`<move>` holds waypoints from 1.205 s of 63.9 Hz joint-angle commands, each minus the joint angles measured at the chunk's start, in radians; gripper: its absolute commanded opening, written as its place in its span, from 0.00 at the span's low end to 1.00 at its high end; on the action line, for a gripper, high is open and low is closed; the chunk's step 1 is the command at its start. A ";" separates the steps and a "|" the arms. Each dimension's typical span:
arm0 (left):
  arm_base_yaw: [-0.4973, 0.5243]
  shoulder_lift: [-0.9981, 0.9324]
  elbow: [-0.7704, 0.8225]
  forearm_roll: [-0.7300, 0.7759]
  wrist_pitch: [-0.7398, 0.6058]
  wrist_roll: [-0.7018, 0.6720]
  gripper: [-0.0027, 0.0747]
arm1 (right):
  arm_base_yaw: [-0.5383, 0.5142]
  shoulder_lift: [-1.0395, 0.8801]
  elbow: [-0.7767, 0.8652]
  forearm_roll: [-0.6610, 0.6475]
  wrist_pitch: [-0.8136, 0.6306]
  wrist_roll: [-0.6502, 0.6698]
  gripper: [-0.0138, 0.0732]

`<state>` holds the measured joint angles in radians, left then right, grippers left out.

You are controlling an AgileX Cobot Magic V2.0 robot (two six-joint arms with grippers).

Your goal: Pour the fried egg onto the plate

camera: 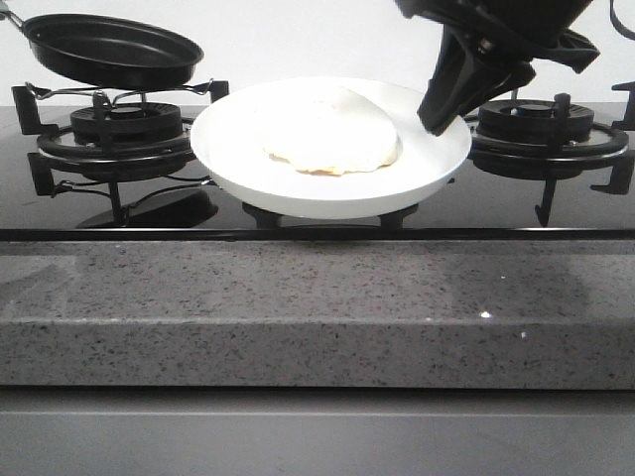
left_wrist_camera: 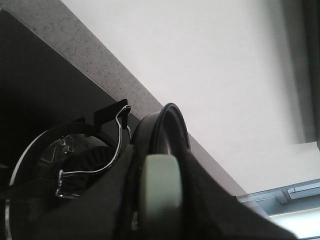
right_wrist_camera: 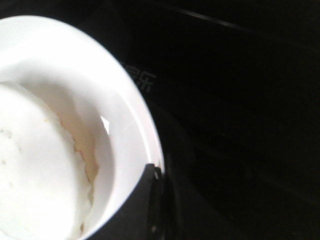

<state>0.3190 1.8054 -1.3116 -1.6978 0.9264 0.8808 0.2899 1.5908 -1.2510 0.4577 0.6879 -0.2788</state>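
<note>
White ware: the plate [camera: 437, 164] is held above the hob, between the two burners.
Egg: the fried egg [camera: 332, 134] lies on the plate; pour looks done.
Left to do: likely set pan and plate down.
Right end effector [camera: 444, 111]: clamped on the plate rim.
Left end effector [left_wrist_camera: 159, 192]: gripping the pan; black frying pan [camera: 109, 50] empty, tilted over the left burner [camera: 119, 134].
Obstacles: right burner [camera: 541, 129] grate close under the plate.

The fried egg [camera: 332, 139] shows only its pale underside (yolk hidden). The right claw [camera: 442, 117] hides part of the plate [camera: 298, 193] rim; the pan [camera: 109, 50] handle runs off-frame.
</note>
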 commanded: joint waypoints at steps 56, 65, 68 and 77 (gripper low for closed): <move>0.062 -0.013 -0.038 0.152 0.020 -0.119 0.81 | 0.000 -0.035 -0.023 0.012 -0.037 -0.010 0.08; 0.115 -0.071 -0.038 0.276 0.020 -0.160 0.81 | 0.000 -0.035 -0.023 0.012 -0.037 -0.010 0.08; 0.127 -0.095 -0.038 0.302 0.020 -0.161 0.81 | 0.000 -0.035 -0.023 0.012 -0.037 -0.010 0.08; 0.141 -0.213 -0.038 0.400 0.027 -0.163 0.81 | 0.000 -0.035 -0.023 0.012 -0.037 -0.010 0.08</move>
<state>0.4575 1.7164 -1.3191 -1.3046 0.9153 0.7287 0.2899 1.5908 -1.2510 0.4577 0.6879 -0.2788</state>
